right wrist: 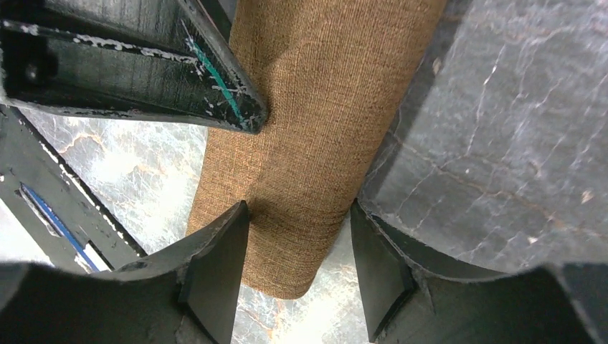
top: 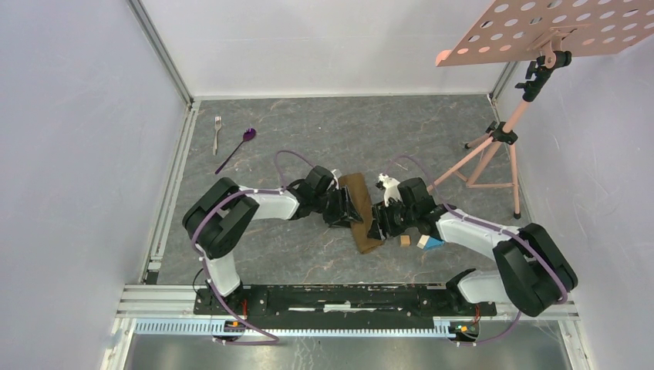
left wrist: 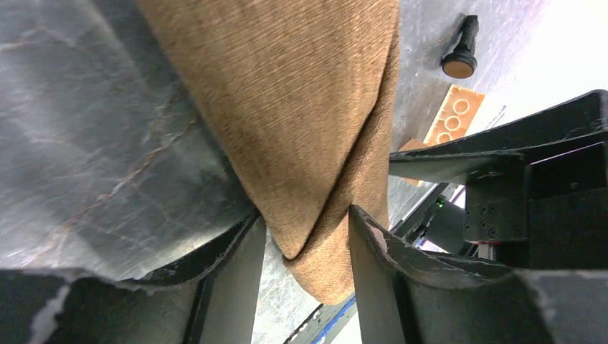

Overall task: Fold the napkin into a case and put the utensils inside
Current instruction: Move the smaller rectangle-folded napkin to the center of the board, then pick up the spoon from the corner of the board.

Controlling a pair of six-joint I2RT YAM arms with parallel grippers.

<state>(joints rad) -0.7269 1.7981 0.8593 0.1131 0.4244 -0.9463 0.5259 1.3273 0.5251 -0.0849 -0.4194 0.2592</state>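
Observation:
The brown napkin [top: 360, 210] lies mid-table, folded into a long narrow case shape. My left gripper [top: 346, 210] meets it from the left and my right gripper [top: 379, 221] from the right. In the left wrist view the cloth [left wrist: 301, 107] runs between my open fingers [left wrist: 229, 287], one flap crossing over the other. In the right wrist view the cloth [right wrist: 315, 107] runs in a rounded fold between my open fingers [right wrist: 215, 279], its end just past the tips. The silver fork [top: 217, 132] and the purple spoon [top: 239, 148] lie apart at the far left.
A small wooden block [top: 405, 240] and a blue block [top: 430, 243] sit just right of the right gripper. A pink tripod stand [top: 493, 154] with a perforated plate [top: 555, 27] stands at the far right. White walls enclose the table.

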